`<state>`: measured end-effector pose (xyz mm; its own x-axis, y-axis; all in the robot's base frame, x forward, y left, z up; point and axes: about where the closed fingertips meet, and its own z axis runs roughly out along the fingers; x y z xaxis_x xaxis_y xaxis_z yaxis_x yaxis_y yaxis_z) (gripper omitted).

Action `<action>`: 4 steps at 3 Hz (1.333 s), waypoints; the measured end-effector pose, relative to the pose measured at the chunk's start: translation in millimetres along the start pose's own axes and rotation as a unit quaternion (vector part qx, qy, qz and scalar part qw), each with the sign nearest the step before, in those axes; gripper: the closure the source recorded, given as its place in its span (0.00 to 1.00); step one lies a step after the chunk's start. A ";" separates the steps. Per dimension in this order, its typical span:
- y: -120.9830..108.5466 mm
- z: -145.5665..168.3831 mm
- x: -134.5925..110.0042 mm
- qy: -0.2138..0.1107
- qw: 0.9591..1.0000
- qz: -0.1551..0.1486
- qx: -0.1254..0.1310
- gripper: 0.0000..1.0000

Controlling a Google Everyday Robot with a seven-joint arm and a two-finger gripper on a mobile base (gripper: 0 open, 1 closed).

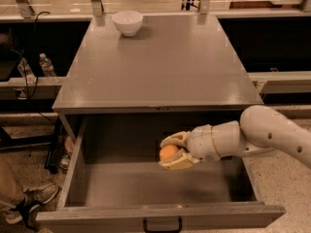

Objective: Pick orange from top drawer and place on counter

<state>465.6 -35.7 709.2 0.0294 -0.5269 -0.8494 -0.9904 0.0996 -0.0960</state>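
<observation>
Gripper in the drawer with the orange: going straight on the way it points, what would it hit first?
Shut on the orange, the gripper points toward the left side wall of the top drawer. That wall looks like first contact; nothing else shows between, though depth is hard to judge.

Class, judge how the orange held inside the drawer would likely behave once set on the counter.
Being round, the orange would probably roll on the smooth, flat counter unless released gently. It looks firm: the gripper, inside the top drawer, has its fingers closed around it without visible denting.
</observation>
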 end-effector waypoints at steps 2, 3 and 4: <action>-5.1 -42.0 -57.4 -0.006 0.999 -0.045 0.014 1.00; -29.7 -54.2 -86.0 -0.005 0.997 -0.060 0.042 1.00; -77.6 -58.1 -116.0 -0.017 0.994 -0.065 0.084 1.00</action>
<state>531.2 -31.4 845.3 0.1639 -0.5154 -0.8412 -0.9411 0.1740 -0.2899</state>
